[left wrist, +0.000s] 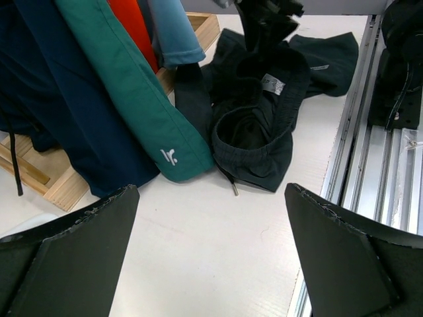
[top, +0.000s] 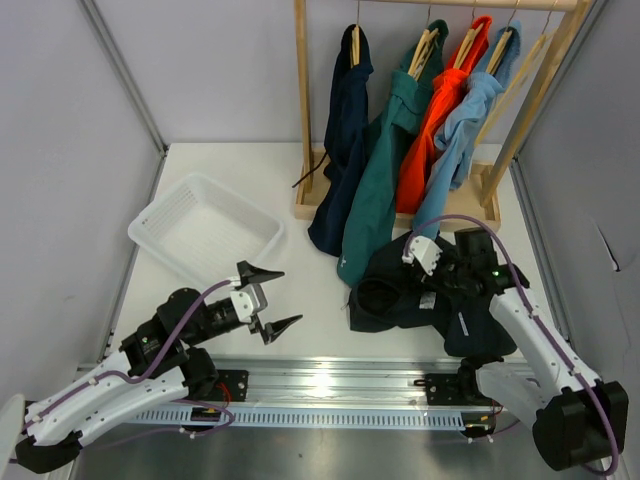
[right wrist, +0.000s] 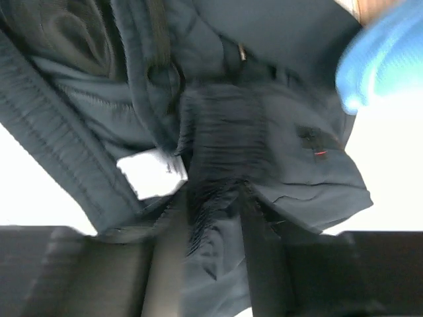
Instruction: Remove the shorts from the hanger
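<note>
The shorts (top: 405, 295), almost black with a small white label (right wrist: 155, 173), lie crumpled on the table in front of the rack, waistband (left wrist: 254, 132) gaping open. My right gripper (top: 440, 283) is down on them, its fingers closed on a bunched ridge of the fabric (right wrist: 215, 198). A pale hanger (top: 520, 75) hangs bare at the right end of the rod, and no hanger shows among the folds of the shorts. My left gripper (top: 288, 296) hovers wide open over bare table to the left of the shorts (left wrist: 211, 195), holding nothing.
A wooden rack (top: 303, 120) at the back carries dark navy (top: 345, 150), teal (top: 375, 190), orange (top: 430, 130) and light blue (top: 465, 130) garments on hangers, their hems reaching the table. A white basket (top: 140, 228) sits at the left. A metal rail (top: 330, 385) runs along the near edge.
</note>
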You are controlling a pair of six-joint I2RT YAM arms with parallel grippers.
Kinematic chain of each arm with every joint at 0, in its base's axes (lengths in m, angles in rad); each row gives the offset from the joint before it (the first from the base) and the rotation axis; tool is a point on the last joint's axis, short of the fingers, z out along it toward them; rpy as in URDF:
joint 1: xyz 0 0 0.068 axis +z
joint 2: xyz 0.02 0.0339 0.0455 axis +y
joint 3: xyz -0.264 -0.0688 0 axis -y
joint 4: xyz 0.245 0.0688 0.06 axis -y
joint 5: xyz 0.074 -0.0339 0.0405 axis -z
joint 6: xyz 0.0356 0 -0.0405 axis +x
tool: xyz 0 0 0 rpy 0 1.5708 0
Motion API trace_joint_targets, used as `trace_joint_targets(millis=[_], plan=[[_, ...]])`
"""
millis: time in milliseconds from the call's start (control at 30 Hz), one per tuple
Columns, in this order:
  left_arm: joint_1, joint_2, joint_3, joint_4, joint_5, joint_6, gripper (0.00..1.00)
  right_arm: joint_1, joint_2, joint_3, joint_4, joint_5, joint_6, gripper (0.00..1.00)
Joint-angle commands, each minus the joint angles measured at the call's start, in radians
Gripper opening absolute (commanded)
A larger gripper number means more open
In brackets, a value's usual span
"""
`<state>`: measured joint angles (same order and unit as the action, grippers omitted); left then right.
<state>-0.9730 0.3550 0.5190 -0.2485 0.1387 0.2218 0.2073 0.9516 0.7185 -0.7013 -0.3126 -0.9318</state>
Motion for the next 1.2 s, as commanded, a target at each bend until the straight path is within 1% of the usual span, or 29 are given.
trace_joint_targets(millis=[0,33,67,100,133,233,267,333,367,433,467,500,567,600,667,700,733,767,800,833,900,933,1000,1033,1133,1167], plan=[[0.003,0.009,-0.01,0.049,0.036,0.021,0.99,0.084,0.047,0.01,0.089,0.072,0.094,0.31],[0.003,0.007,-0.008,0.048,0.045,0.021,0.99,0.095,0.059,0.019,0.091,0.076,0.108,0.22],[0.003,0.007,-0.01,0.049,0.048,0.021,0.99,0.101,0.082,0.045,0.091,0.069,0.138,0.04],[0.002,0.004,-0.01,0.052,0.052,0.019,0.99,0.104,0.091,0.065,0.085,0.052,0.152,0.0],[0.003,0.002,-0.011,0.052,0.052,0.019,0.99,0.107,0.101,0.09,0.066,-0.027,0.157,0.0],[0.003,-0.01,-0.017,0.074,0.061,0.013,0.99,0.13,0.124,0.249,-0.097,-0.219,0.134,0.0],[0.003,-0.011,-0.033,0.107,0.07,0.011,0.99,0.141,0.148,0.359,-0.134,-0.341,0.123,0.0],[0.003,-0.004,-0.037,0.138,0.096,0.014,0.99,0.173,0.183,0.474,-0.219,-0.436,0.119,0.0],[0.002,0.021,-0.037,0.167,0.114,0.01,0.99,0.181,0.229,0.586,-0.246,-0.535,0.12,0.0],[0.002,0.057,-0.005,0.19,0.122,0.005,0.99,0.198,0.268,0.679,-0.291,-0.626,0.128,0.0],[0.002,0.105,0.006,0.205,0.131,0.004,0.99,0.205,0.283,0.72,-0.303,-0.702,0.134,0.0],[0.002,0.131,0.028,0.237,0.134,-0.001,0.99,0.21,0.314,0.796,-0.316,-0.736,0.137,0.0],[0.002,0.185,0.064,0.297,0.128,-0.006,0.99,0.221,0.338,0.864,-0.34,-0.789,0.159,0.0],[0.002,0.241,0.076,0.326,0.133,-0.01,0.99,0.222,0.354,0.895,-0.343,-0.833,0.166,0.0],[0.002,0.301,0.108,0.434,0.137,-0.035,0.99,0.221,0.365,0.981,-0.346,-0.868,0.195,0.0],[0.002,0.37,0.127,0.474,0.144,-0.05,0.99,0.221,0.371,1.008,-0.348,-0.881,0.208,0.0],[0.0,0.407,0.134,0.553,0.145,-0.068,0.99,0.219,0.374,1.051,-0.343,-0.904,0.217,0.0],[0.0,0.442,0.153,0.595,0.151,-0.09,0.99,0.218,0.372,1.064,-0.334,-0.913,0.24,0.0],[-0.001,0.516,0.17,0.638,0.168,-0.129,0.99,0.212,0.371,1.073,-0.327,-0.921,0.257,0.0],[-0.012,0.553,0.18,0.71,0.171,-0.146,0.99,0.208,0.362,1.082,-0.31,-0.934,0.27,0.0],[-0.03,0.628,0.229,0.755,0.171,-0.18,0.99,0.202,0.348,1.087,-0.291,-0.939,0.309,0.0],[-0.056,0.7,0.243,0.77,0.162,-0.183,0.99,0.198,0.34,1.085,-0.274,-0.942,0.323,0.0],[-0.081,0.765,0.286,0.805,0.128,-0.182,0.99,0.185,0.317,1.087,-0.27,-0.957,0.341,0.0],[-0.099,0.816,0.295,0.818,0.081,-0.183,0.99,0.182,0.311,1.084,-0.264,-0.97,0.347,0.0],[-0.11,0.875,0.314,0.9,-0.011,-0.2,0.99,0.164,0.277,1.064,-0.245,-1.026,0.379,0.0],[-0.112,0.906,0.315,0.958,-0.025,-0.213,0.99,0.159,0.262,1.046,-0.239,-1.043,0.393,0.0]])
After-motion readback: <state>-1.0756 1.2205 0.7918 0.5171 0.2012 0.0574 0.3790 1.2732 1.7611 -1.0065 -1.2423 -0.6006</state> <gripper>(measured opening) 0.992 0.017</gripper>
